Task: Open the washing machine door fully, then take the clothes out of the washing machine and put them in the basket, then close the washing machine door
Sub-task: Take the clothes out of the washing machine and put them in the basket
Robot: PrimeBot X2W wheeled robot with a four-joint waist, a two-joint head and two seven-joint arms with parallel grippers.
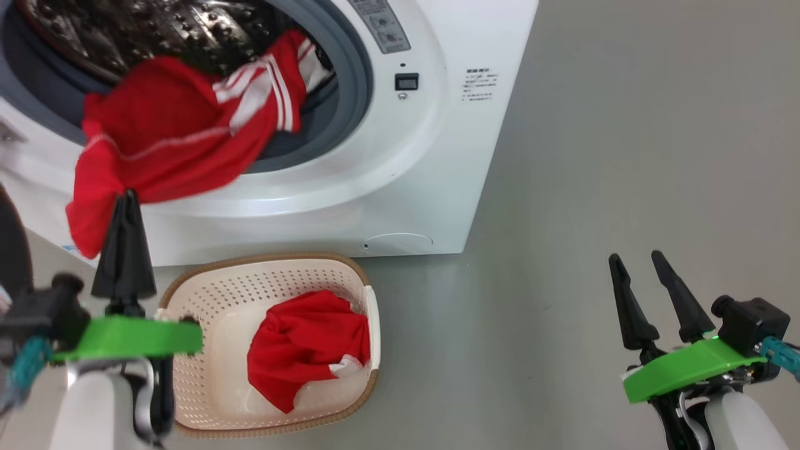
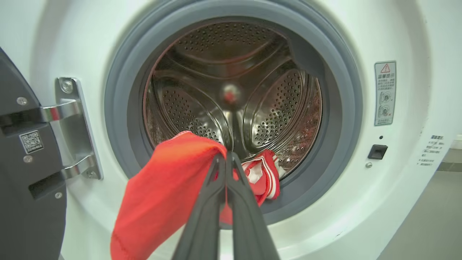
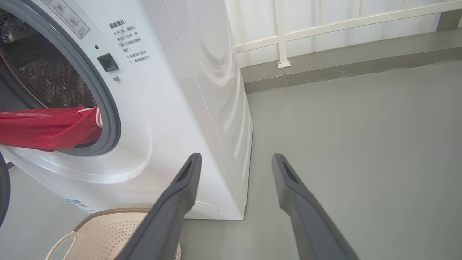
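Observation:
A red garment with white stripes (image 1: pixel 175 134) hangs out of the washing machine (image 1: pixel 400 187) over its grey gasket, one end still in the steel drum (image 2: pixel 231 94). My left gripper (image 1: pixel 127 195) is shut on its lower edge, the red garment (image 2: pixel 169 195) draped left of the fingertips. The washing machine door (image 2: pixel 21 173) stands swung open at the left. A second red garment (image 1: pixel 306 347) lies in the basket (image 1: pixel 206 294) on the floor below the opening. My right gripper (image 1: pixel 634 257) hovers open over the floor to the right, holding nothing.
Grey floor (image 1: pixel 625 156) stretches to the right of the machine. A white railing and wall base (image 3: pixel 325 32) run behind it. The basket (image 3: pixel 104 234) sits right against the machine's front, near the small round cap (image 1: pixel 400 242).

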